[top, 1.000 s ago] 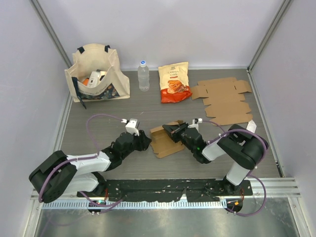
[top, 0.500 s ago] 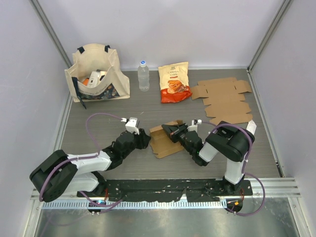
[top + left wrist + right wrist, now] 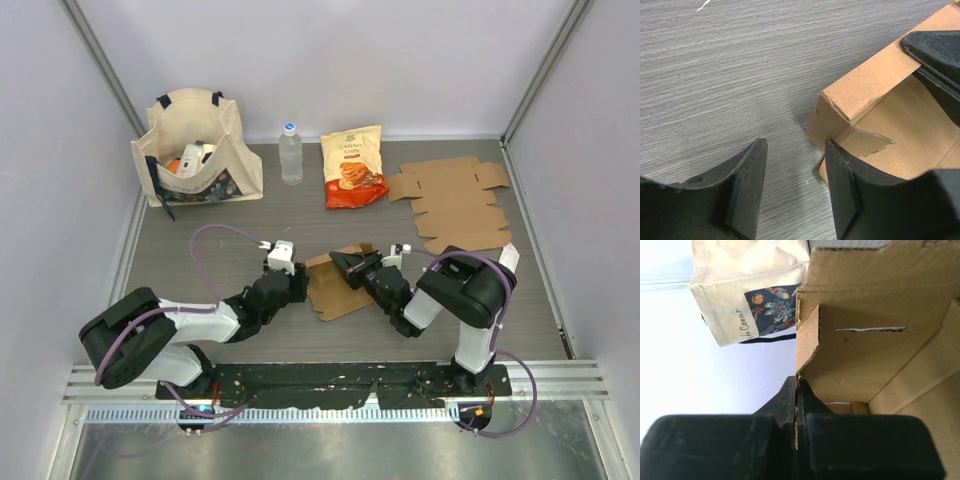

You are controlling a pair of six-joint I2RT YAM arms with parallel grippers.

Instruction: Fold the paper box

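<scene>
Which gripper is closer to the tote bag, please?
Left. The left gripper sits beside the paper box, near-side and right of the tote bag; the right gripper grips the box farther right.

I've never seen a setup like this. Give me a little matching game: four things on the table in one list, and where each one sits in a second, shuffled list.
Things
1. tote bag
2. water bottle
3. flat cardboard
4. half-folded box

Places
A. back right, lying flat
B. in the middle, pinched by the right gripper
C. back left, with items inside
D. upright, between the tote bag and the chip bag

Pairs: 1-C, 2-D, 3-A, 4-B
</scene>
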